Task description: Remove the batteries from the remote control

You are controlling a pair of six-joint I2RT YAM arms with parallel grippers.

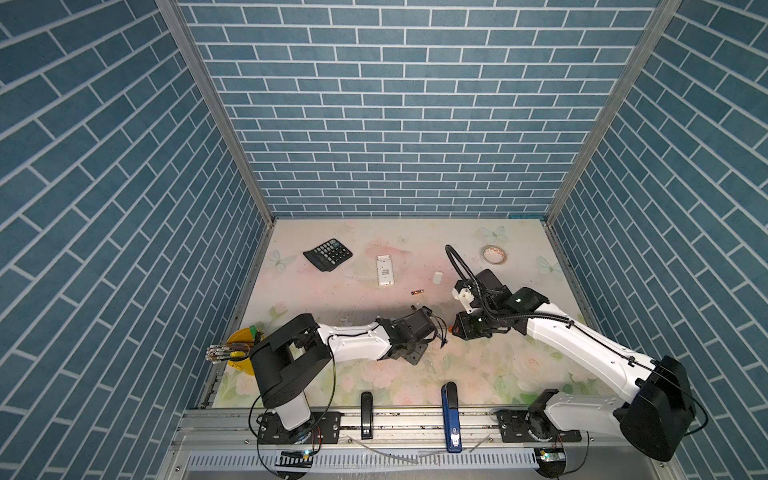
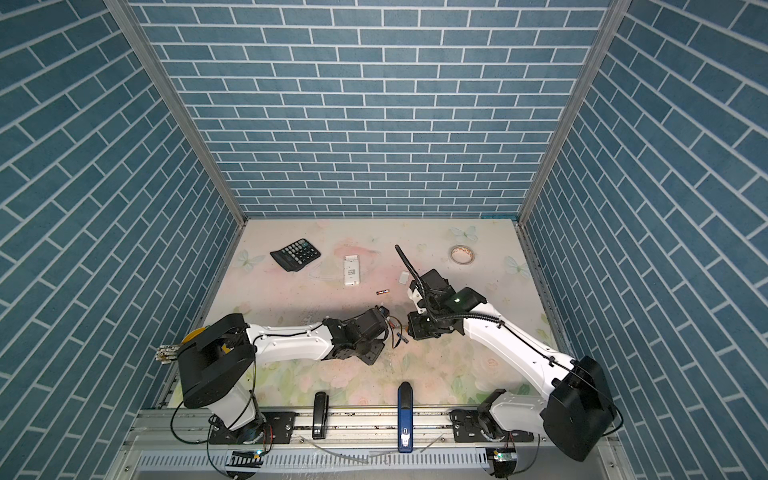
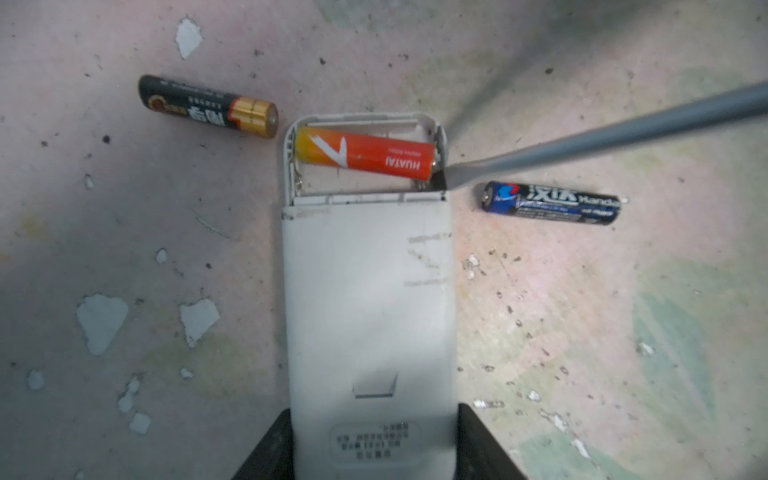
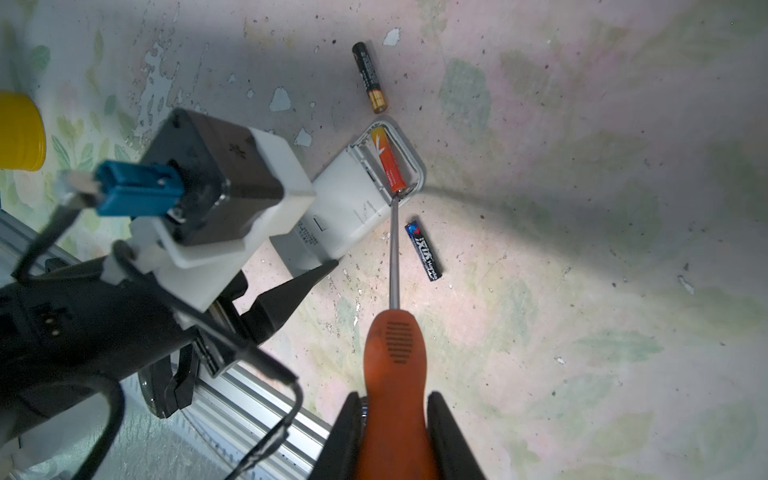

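Orange battery [image 3: 365, 154] sits in open bay of remote [image 3: 370, 311], centre of table [image 3: 582, 332]; screwdriver [image 4: 395, 353] tip at its end. Black-gold battery [image 3: 208, 106], blue battery [image 3: 552, 203] loose either side. Left pincer [image 3: 374, 409] grips remote; right pincer [image 4: 392, 395] grips screwdriver.

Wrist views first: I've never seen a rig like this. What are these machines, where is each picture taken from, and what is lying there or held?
Two white robot arms work at a flowered table. The two wide pictures look down from two overhead cameras; the two close ones come from a camera on each wrist. The left end effector grips a white remote, its battery bay open with one orange battery inside. The right end effector holds an orange-handled screwdriver, tip at that battery's end. A black-and-gold battery and a blue battery lie loose beside the remote. Farther back, in a top view, lie another battery, a second remote, a calculator and a tape roll.
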